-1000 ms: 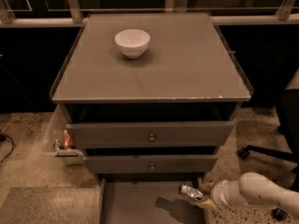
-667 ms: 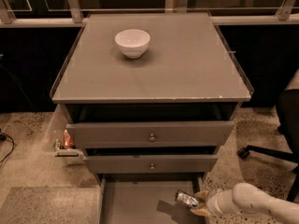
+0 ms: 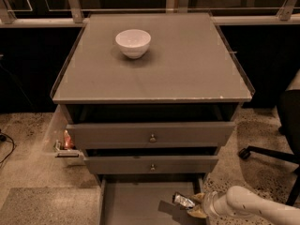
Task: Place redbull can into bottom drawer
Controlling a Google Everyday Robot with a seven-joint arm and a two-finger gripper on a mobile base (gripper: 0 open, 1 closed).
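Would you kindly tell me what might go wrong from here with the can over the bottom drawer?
1. The gripper holds the redbull can close to the bottom drawer's right side; released there, it might clip that wall.
2. The can looks tilted above the flat floor, so it may roll once dropped.
3. The middle drawer front sits just above; a straight lift might bump it.

Lighting: dim, warm, from overhead. Round white bowl (image 3: 133, 42) brightest; sheds soft shadow at its base. Beige two-finger gripper (image 3: 193, 204), 5 o'clock, clamped on slim silver redbull can (image 3: 183, 200), casts dark shadow (toward 8 o'clock) across grey bottom drawer (image 3: 133, 203) floor. Surroundings at 12 o'clock near black.
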